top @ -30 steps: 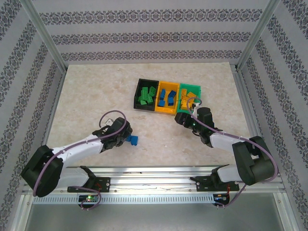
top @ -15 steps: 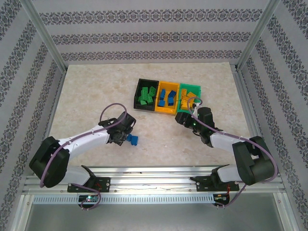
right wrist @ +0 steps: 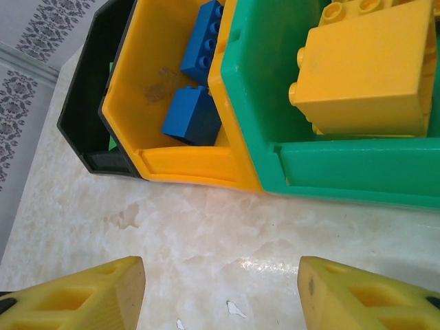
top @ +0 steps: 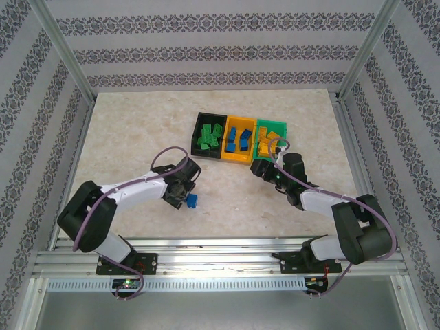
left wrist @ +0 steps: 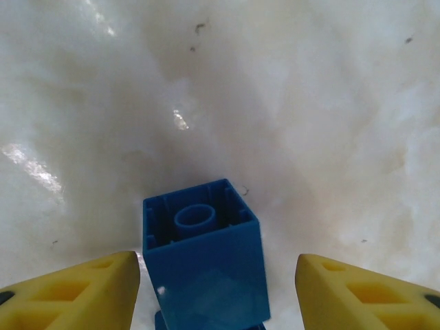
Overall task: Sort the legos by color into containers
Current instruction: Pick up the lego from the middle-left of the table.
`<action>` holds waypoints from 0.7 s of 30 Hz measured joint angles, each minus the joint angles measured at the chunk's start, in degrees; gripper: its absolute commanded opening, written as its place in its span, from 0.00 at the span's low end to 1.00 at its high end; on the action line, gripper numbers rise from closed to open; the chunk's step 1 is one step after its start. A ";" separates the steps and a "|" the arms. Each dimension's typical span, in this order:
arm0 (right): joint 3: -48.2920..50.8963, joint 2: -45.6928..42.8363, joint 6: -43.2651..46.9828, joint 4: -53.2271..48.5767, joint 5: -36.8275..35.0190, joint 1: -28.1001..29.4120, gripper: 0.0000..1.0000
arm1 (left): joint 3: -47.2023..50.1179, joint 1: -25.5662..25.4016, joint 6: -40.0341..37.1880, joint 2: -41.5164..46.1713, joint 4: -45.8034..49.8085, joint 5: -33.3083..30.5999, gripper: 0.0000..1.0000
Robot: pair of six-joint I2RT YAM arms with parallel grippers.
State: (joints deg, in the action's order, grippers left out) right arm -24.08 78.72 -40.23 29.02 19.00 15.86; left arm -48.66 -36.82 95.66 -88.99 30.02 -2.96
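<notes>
Two blue legos lie together on the table in front of the left arm. Up close, one blue lego [left wrist: 204, 256] shows its hollow underside and sits between the spread yellow fingers [left wrist: 75, 292] of my left gripper [left wrist: 216, 276], which is open and not touching it. The joined containers hold sorted bricks: green ones in the black bin [top: 206, 135], blue ones in the orange bin [top: 239, 139], yellow ones in the green bin [top: 271, 136]. My right gripper [right wrist: 220, 275] hovers open and empty over bare table just before the green bin [right wrist: 256, 103] and the orange bin [right wrist: 180, 166].
The marble-patterned table [top: 130, 130] has metal frame posts at its corners and patterned walls around it. A large yellow brick [right wrist: 364, 75] lies in the green bin. The black bin [right wrist: 86, 124] is at the left of the right wrist view.
My left arm has shifted a little, turning and lowering its open gripper over one blue lego. The lego and the right arm have stayed put.
</notes>
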 measured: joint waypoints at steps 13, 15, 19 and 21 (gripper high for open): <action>0.00 0.00 0.00 0.00 0.00 0.00 0.61 | 2.03 -0.02 1.49 1.51 -0.90 -1.40 0.31; 0.00 0.00 0.00 0.02 0.02 0.00 0.61 | 2.21 -0.02 1.01 2.82 -0.92 -2.47 0.30; 0.00 0.00 0.00 0.00 0.00 0.00 0.61 | 2.14 -0.13 -1.81 4.24 -2.29 -4.37 0.30; 0.00 0.00 0.00 0.00 0.00 0.00 0.61 | 0.79 -0.15 -5.64 3.80 -3.48 -4.33 0.30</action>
State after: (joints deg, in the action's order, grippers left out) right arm -24.08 78.72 -40.23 29.02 19.00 15.86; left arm -47.88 -36.97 90.02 -85.19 26.55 -7.29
